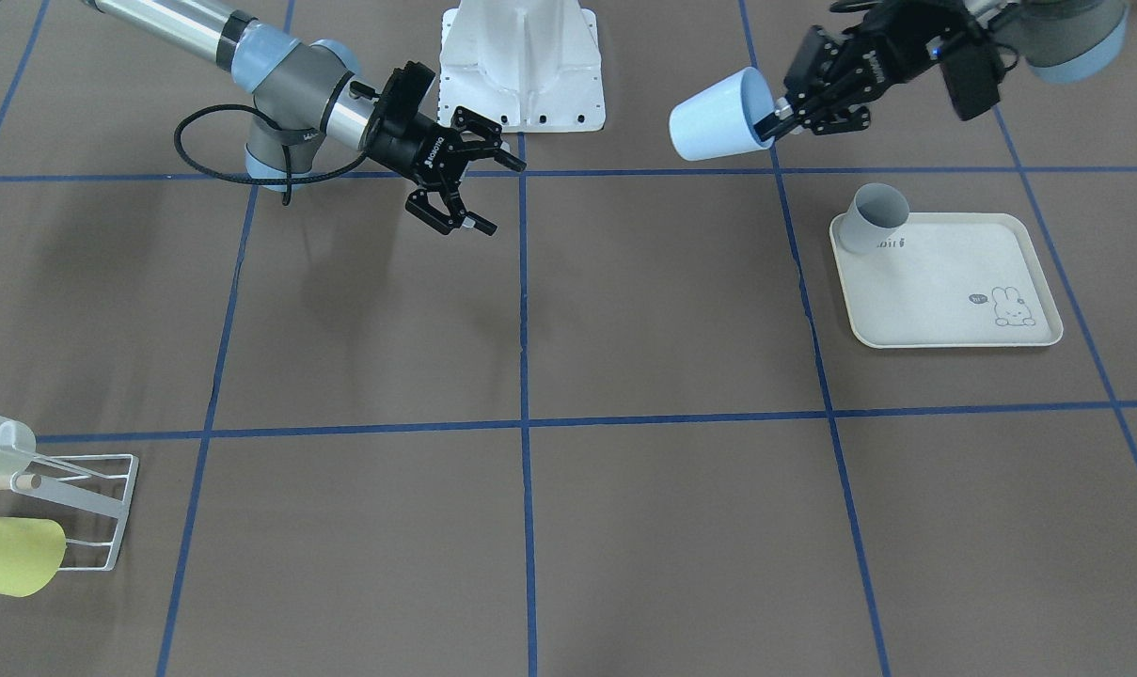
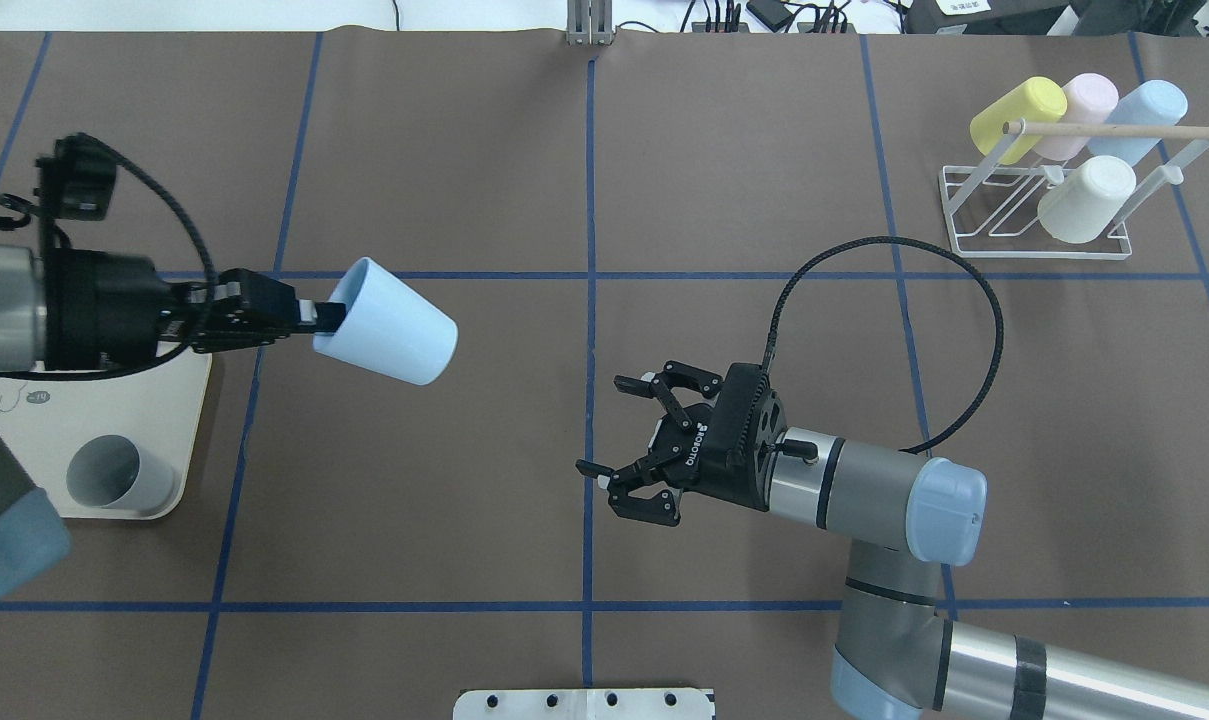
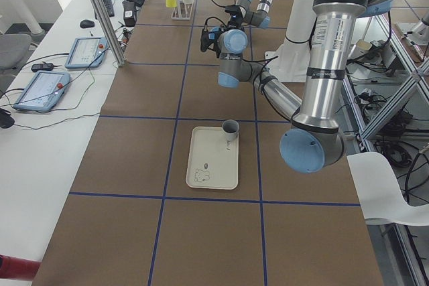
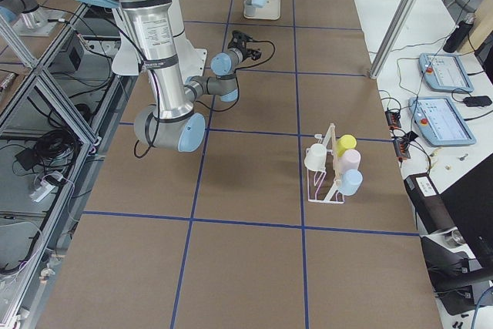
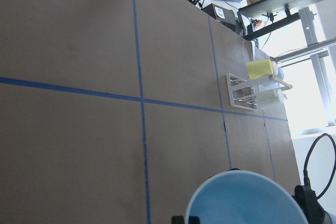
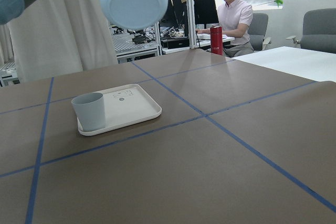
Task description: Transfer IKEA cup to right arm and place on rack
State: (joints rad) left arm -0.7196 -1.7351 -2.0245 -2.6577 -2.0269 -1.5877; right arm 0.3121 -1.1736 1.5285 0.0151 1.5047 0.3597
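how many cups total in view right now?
6. One light blue cup in the left gripper; one grey cup on the tray; four on the rack: yellow cup, pink cup, pale blue cup, white cup. None seem hidden.

brown table (image 2: 464, 150), blue tape grid (image 2: 591, 200), white bench (image 3: 33, 165)

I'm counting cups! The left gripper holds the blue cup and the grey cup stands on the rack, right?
Not quite. The overhead view shows the grey cup standing on the tray, not the rack. The left gripper does hold the blue cup.
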